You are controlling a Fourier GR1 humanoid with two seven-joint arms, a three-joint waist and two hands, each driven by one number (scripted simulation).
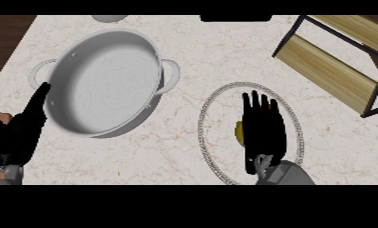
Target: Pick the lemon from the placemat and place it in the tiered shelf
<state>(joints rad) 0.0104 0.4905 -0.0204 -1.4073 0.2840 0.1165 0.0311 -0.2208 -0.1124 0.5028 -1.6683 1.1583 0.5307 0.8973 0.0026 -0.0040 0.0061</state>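
Yellow at its edge, the lemon (240, 132) is mostly hidden under the right hand (263, 127), which is held flat with straight fingers over the placemat (214, 103); fingers are best curled around it before it is lifted toward the tiered shelf (332, 67).

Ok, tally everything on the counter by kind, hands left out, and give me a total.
Pan: 1
Placemat: 1
Lemon: 1, mostly hidden under the right hand
Tiered shelf: 1
Grey thing at the far edge, cut off, kind unclear: 1
Black thing at the far edge, cut off, kind unclear: 1
Total: 6
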